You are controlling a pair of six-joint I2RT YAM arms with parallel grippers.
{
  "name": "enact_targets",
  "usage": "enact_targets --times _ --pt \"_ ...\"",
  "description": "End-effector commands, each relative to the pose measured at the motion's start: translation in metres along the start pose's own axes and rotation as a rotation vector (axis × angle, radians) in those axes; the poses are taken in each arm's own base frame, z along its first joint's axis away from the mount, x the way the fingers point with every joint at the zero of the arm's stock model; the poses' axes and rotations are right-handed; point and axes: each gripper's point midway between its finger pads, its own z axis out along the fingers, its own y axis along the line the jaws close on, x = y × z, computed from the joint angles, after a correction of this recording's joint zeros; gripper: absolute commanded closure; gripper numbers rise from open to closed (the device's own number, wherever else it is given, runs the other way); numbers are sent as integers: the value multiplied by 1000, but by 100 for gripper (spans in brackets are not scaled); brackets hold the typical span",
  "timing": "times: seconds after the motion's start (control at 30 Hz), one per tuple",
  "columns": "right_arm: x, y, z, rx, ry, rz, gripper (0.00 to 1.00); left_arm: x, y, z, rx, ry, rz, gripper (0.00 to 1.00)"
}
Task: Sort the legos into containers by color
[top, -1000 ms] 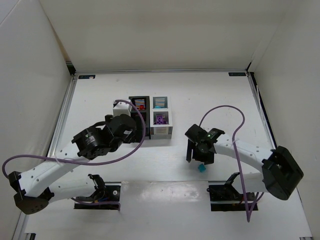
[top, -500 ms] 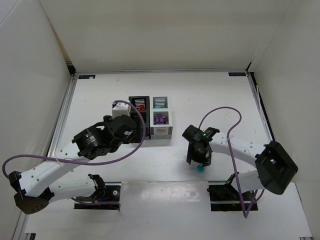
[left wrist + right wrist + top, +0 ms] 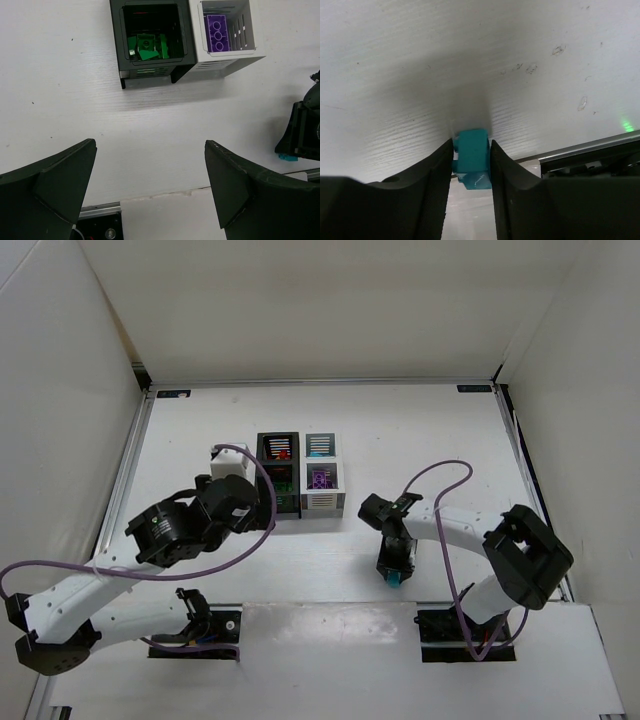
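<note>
A teal lego (image 3: 472, 157) lies on the white table near the front edge, and both fingers of my right gripper (image 3: 471, 145) press against its sides. From above, that lego (image 3: 398, 580) peeks out under the right gripper (image 3: 393, 568). The containers (image 3: 300, 472) stand as a 2x2 block at mid-table. A black bin (image 3: 117, 45) holds green legos (image 3: 145, 47), and the white bin (image 3: 250, 30) beside it holds a purple lego (image 3: 218, 33). A red lego (image 3: 282, 452) lies in the far black bin. My left gripper (image 3: 149, 150) hangs wide open and empty, short of the bins.
The right arm's purple cable (image 3: 440, 480) loops above the table to the right of the bins. Black base mounts (image 3: 210, 628) sit along the near edge. White walls (image 3: 60, 390) enclose the table on the left, back and right.
The right gripper has dropped over the teal lego and its jaws have narrowed onto it. The left arm has moved only slightly, still open.
</note>
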Motion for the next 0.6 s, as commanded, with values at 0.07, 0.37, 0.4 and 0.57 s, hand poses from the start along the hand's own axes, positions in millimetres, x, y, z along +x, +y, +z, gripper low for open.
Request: enact_targets --times 0.07,0.37,0.4,0.57 --pt "3 -1 -4 26 11 53 67 1 6 -9 12 -4 -5 0" --pt "-12 10 -33 6 -89 -16 90 10 13 -7 -9 13 -2 0" --pt "-15 8 -40 18 -113 -44 90 14 14 -6 -16 22 1 0" --pt "-49 45 -111 -117 -260 -147 93 31 24 -2 -67 64 -46 0"
